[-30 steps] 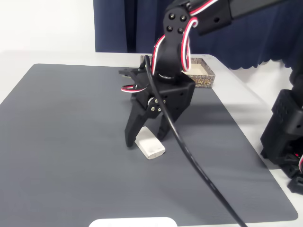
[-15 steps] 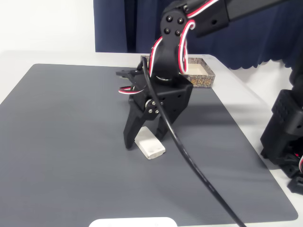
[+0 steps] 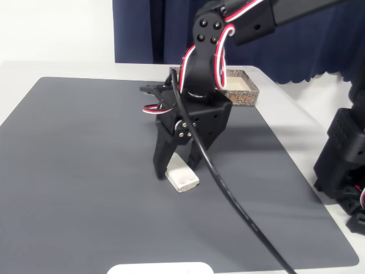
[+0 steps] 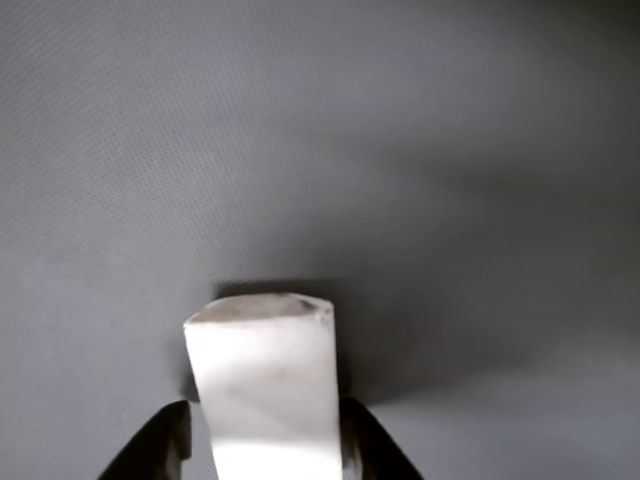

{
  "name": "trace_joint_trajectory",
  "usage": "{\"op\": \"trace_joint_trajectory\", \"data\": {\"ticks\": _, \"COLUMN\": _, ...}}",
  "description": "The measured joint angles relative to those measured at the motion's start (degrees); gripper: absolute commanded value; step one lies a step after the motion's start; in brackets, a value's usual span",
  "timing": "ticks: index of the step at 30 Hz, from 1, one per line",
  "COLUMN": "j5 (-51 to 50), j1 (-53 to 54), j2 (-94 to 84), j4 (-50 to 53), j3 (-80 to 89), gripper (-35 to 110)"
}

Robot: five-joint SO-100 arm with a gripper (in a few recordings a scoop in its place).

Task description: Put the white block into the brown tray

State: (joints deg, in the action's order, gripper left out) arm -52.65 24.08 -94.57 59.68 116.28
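Dark blue curtains (image 3: 142, 28) hang behind a white desk (image 3: 296, 120) that carries a wide grey mat (image 3: 85, 171). On the mat, near its middle in the fixed view, lies the white block (image 3: 182, 176), flat on its broad face and turned at a slant. The black arm (image 3: 205, 57) reaches down from the upper right, its red and white wires looping along it and a black cable (image 3: 228, 194) trailing toward the lower edge. The hand (image 3: 175, 166) stands over the block's far end with one finger on each side. In the wrist view the block (image 4: 268, 390) sits between the two dark fingertips (image 4: 160, 445), which are closing in on its long sides: the hand is not yet clenched on the block, which rests on the mat. The brown tray (image 3: 242, 90) stands at the mat's far edge, well apart from the block, partly hidden behind the arm. A flat white plate (image 3: 159, 268) shows at the bottom edge.
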Motion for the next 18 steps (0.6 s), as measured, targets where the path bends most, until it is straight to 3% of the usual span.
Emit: {"op": "trace_joint_trajectory", "data": {"ticks": 18, "j5": 0.9, "j1": -0.3, "j2": 0.5, "j4": 0.4, "j3": -0.4, "gripper": 23}}
